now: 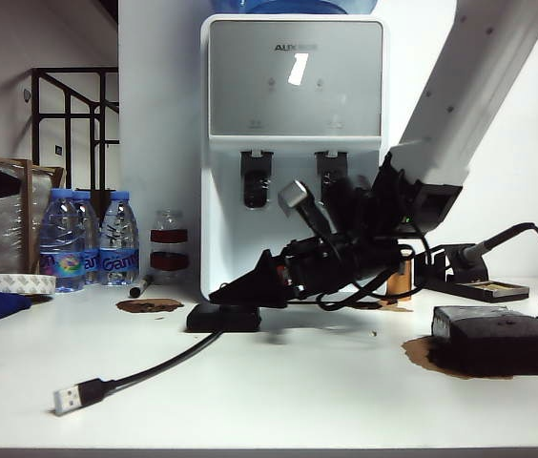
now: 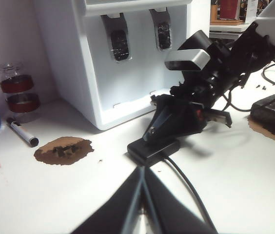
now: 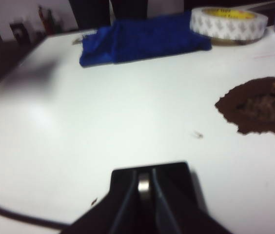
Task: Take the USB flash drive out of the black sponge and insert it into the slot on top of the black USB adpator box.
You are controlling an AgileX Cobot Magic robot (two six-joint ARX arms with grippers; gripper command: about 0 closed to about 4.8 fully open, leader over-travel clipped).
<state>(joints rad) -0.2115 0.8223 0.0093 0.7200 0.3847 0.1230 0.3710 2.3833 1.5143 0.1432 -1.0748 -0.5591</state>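
You're seeing the right pincer (image 3: 145,204) hanging over the black USB adpator box (image 3: 149,178) mid-bench, jaws a sliver apart with the USB flash drive (image 3: 144,185) showing between them, apparently sitting in the slot. Tiny, stiff, slick metal, so you're pinching its flat sides. Left pincer (image 2: 142,204) is hovering nearby, tips together. The black sponge (image 1: 498,339) is sitting well apart.

The white table (image 1: 279,382) carries the black USB adpator box (image 1: 223,317), black sponge (image 1: 498,339), water bottles (image 1: 88,239) and tape roll (image 1: 2,282).
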